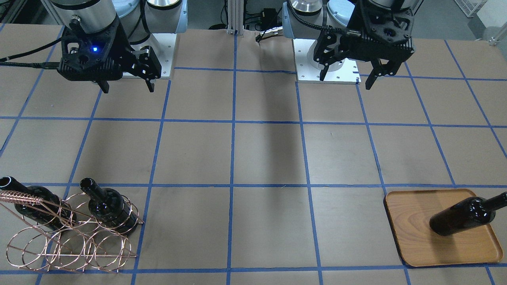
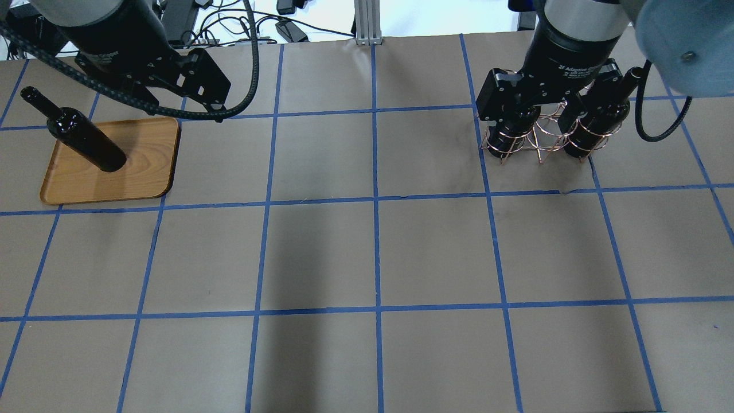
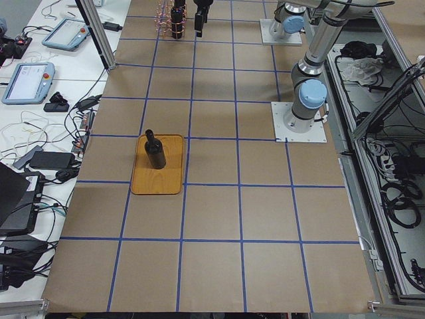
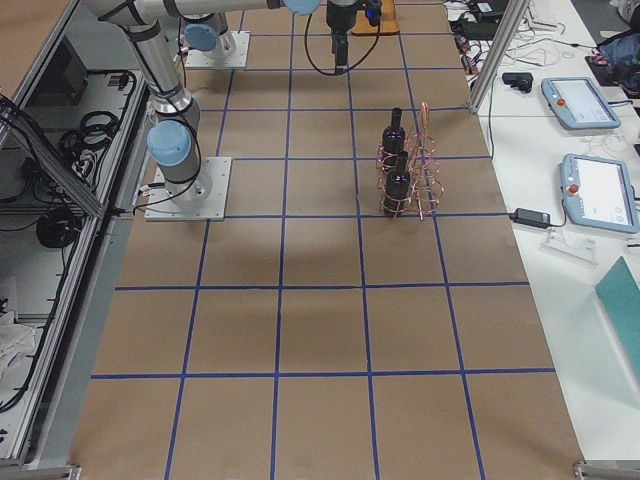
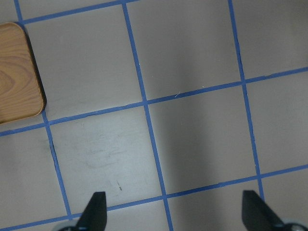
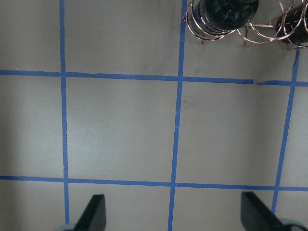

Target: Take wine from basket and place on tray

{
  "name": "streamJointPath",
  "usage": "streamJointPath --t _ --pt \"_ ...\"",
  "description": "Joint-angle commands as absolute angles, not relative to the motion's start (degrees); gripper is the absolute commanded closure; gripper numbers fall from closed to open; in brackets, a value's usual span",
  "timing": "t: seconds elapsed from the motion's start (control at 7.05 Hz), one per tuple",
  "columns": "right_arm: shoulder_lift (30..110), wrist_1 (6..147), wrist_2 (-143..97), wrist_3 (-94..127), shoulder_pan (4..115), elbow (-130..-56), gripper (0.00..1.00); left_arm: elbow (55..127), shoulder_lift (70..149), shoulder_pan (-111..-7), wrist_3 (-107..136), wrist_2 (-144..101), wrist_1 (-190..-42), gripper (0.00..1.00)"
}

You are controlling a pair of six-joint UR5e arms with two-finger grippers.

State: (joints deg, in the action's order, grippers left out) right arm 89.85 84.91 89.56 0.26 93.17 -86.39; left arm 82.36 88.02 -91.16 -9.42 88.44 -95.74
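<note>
One wine bottle (image 1: 463, 215) stands upright on the wooden tray (image 1: 412, 209) at the table's far edge on my left side; they also show in the overhead view as bottle (image 2: 86, 140) and tray (image 2: 143, 172). Two more bottles (image 1: 107, 206) (image 1: 23, 202) stand in the copper wire basket (image 1: 75, 241) on my right side. My left gripper (image 1: 348, 77) is open and empty, high near its base, apart from the tray. My right gripper (image 1: 127, 86) is open and empty, well back from the basket (image 6: 250, 29).
The brown table (image 1: 269, 158) carries a blue tape grid. The arms' white base plates (image 1: 328, 59) sit at the robot's edge. Pendants and cables lie on the bench beyond the table's far edge.
</note>
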Motion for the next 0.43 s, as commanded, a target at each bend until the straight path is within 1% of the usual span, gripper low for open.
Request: streamJointPath --t 0.0,0.28 --pt "90.17 85.08 89.65 0.00 93.16 -86.40 0.00 82.53 87.45 -90.70 -9.40 88.42 -95.98 0.00" --pt "90.18 85.61 89.56 -0.18 93.16 -86.40 0.00 82.44 87.36 -89.13 -9.40 88.33 -95.54 0.00"
